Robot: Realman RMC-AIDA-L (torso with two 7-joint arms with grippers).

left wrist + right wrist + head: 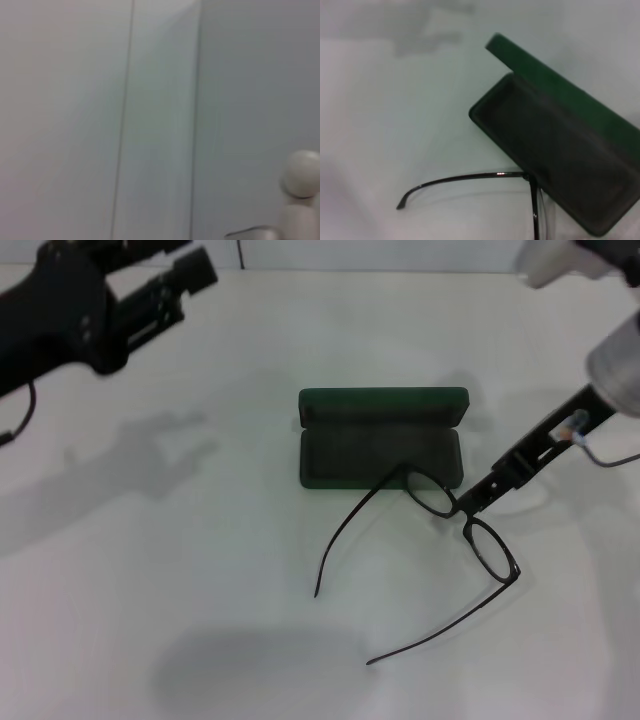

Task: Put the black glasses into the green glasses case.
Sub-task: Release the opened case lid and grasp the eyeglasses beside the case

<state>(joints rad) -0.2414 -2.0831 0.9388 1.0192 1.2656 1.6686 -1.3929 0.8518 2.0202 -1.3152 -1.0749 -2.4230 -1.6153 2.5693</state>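
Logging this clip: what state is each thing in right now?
Case: open, lid up, empty, on the table.
Glasses: temples unfolded, one lens over the case's front corner, not inside.
Right gripper: at the glasses' bridge, shut on it.
Left gripper: raised at the far left, away from both.

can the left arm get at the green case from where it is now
Probably yes: the left gripper is raised at the far left, with bare table between it and the open green glasses case.
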